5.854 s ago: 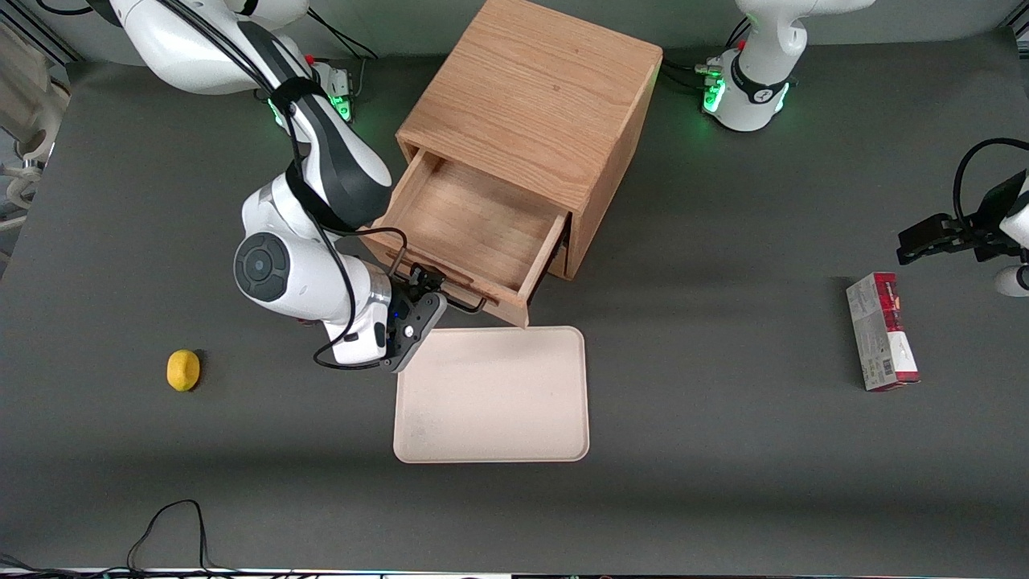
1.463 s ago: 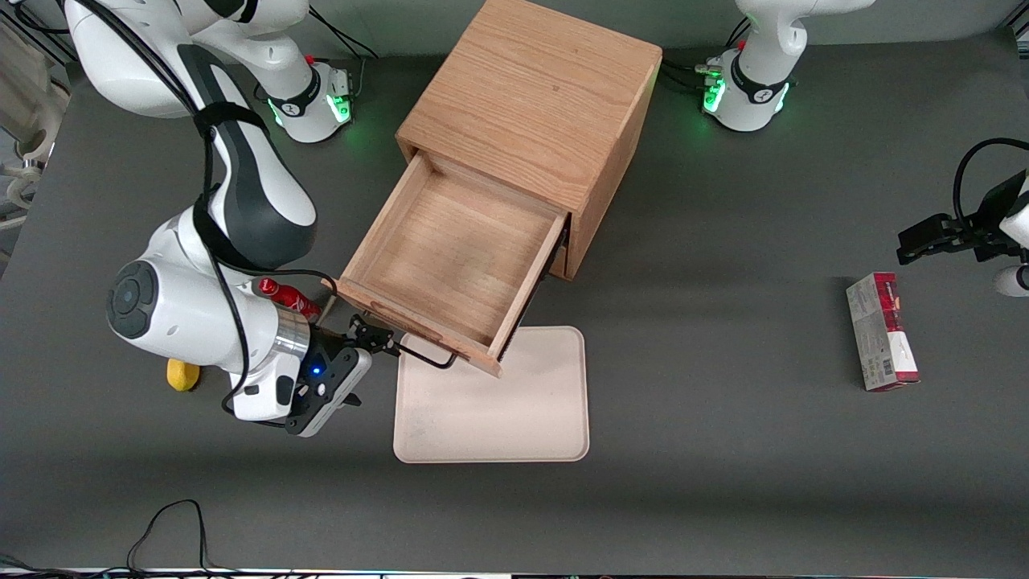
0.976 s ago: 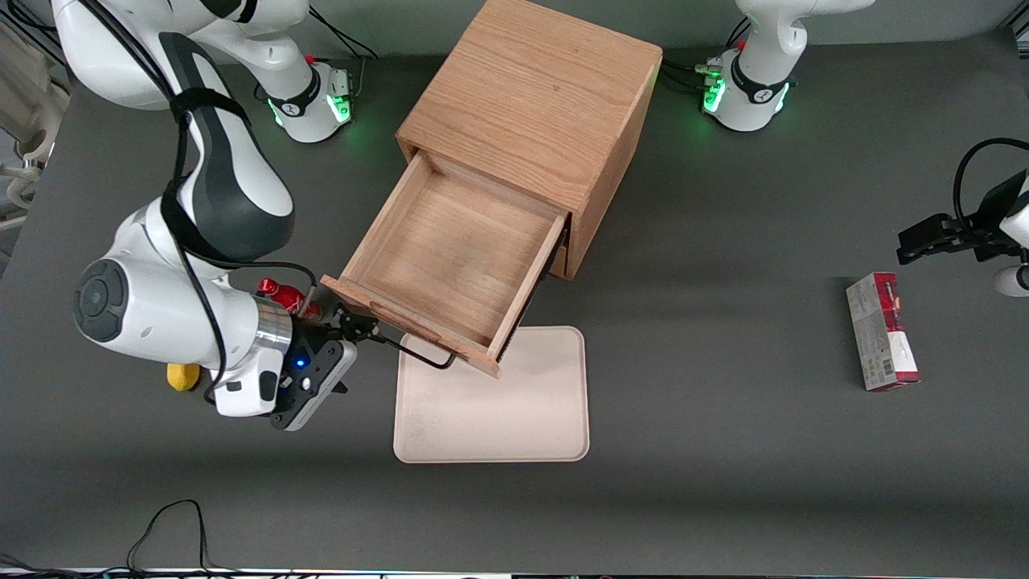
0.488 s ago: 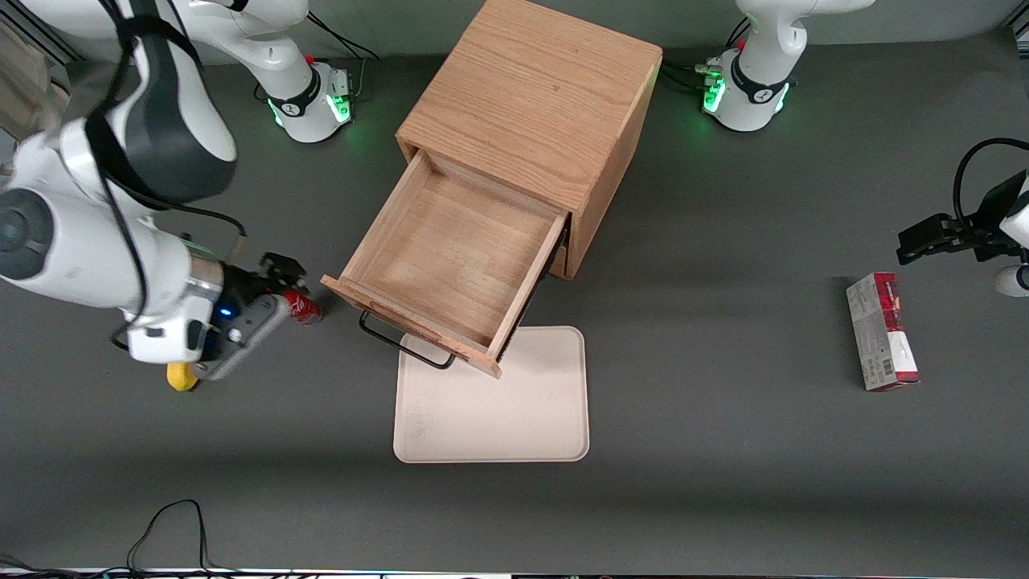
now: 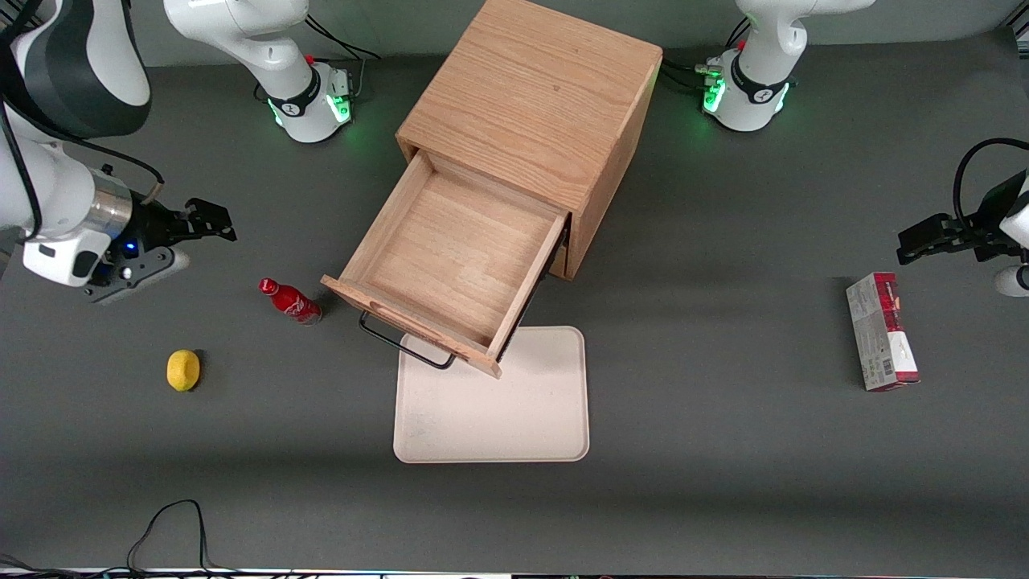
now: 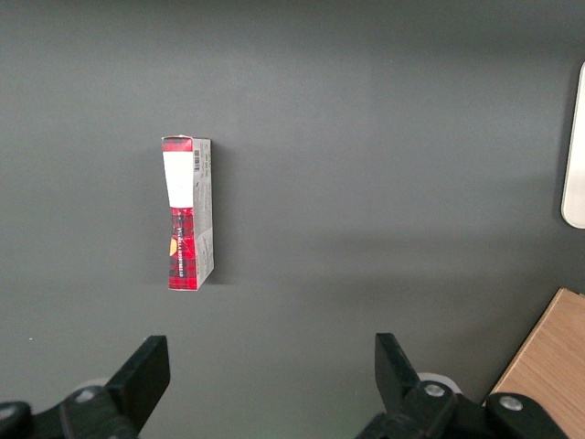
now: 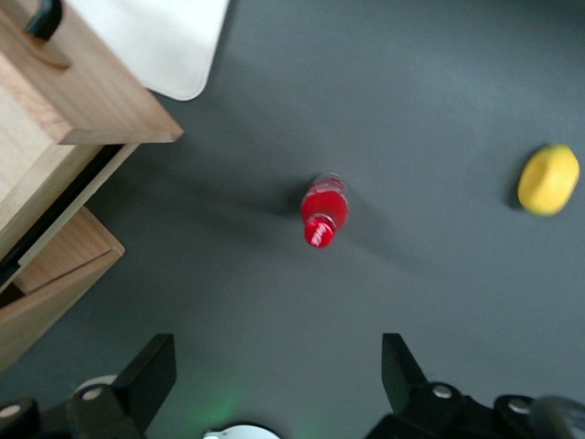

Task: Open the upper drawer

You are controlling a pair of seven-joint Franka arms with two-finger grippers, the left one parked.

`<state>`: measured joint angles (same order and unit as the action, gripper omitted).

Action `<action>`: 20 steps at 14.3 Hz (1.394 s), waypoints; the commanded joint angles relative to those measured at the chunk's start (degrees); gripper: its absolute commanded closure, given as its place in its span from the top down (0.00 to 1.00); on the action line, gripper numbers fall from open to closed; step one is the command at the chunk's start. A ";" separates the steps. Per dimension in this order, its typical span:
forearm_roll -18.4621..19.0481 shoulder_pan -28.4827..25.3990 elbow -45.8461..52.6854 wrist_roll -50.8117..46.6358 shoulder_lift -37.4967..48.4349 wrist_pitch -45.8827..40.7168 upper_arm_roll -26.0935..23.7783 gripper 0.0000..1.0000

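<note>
One drawer, the upper drawer point(image 5: 462, 253), stood pulled well out of the cabinet point(image 5: 534, 100), its black wire handle point(image 5: 398, 342) hanging over the tray point(image 5: 514, 410). The tool point(image 5: 211, 223) had let go of that handle moments earlier and had drawn well away toward the working arm's end of the bench point(image 5: 723, 482), its fingers spread and grasping nothing. So the opening looked finished, with only the retreat under way. A red bottle point(image 5: 289, 300) stood between the tool and the drawer, and a lemon point(image 5: 183, 370) lay nearer the front camera. The lower drawer was almost wholly hidden beneath the open one.
</note>
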<state>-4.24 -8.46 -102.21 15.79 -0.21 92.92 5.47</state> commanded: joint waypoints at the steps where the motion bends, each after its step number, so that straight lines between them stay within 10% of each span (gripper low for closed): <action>1: 1.17 -0.25 0.86 -6.45 0.65 0.51 0.59 1.00; 11: 1.78 0.63 2.54 -11.38 0.38 0.94 2.62 1.00; 20: 1.52 7.49 12.47 -14.02 -0.41 -3.88 -6.26 1.00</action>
<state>-3.23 -1.61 -92.77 3.48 0.18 91.91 0.08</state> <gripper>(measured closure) 0.000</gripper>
